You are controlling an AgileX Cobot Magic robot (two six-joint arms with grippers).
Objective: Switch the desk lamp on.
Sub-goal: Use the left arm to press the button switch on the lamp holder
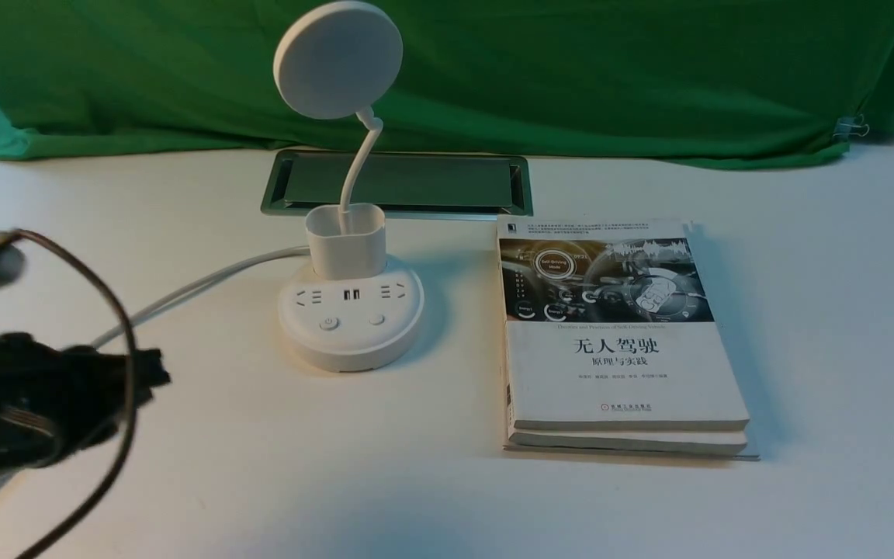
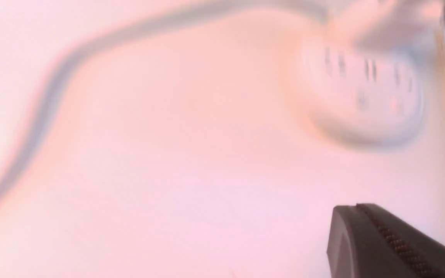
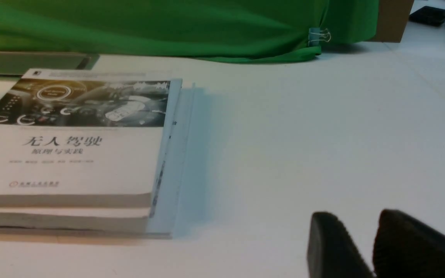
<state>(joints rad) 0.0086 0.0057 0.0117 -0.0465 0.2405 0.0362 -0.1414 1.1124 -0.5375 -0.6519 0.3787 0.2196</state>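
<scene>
The desk lamp stands at the table's middle in the front view: white disc head (image 1: 337,58), thin neck, cup holder (image 1: 346,242), and round base (image 1: 350,318) with sockets and two buttons (image 1: 329,323). The head shows no glow. Its white cord (image 1: 183,293) runs off to the left. My left gripper (image 1: 157,378) is blurred, shut and empty, low over the table to the left of the base and apart from it. In the left wrist view, the gripper (image 2: 355,209) points toward the blurred base (image 2: 361,92). My right gripper (image 3: 355,218) is slightly open and empty over bare table.
Two stacked books (image 1: 618,341) lie right of the lamp, also in the right wrist view (image 3: 72,146). A recessed metal slot (image 1: 416,182) sits behind the lamp. Green cloth (image 1: 571,70) covers the back. A dark cable (image 1: 125,373) loops by my left arm.
</scene>
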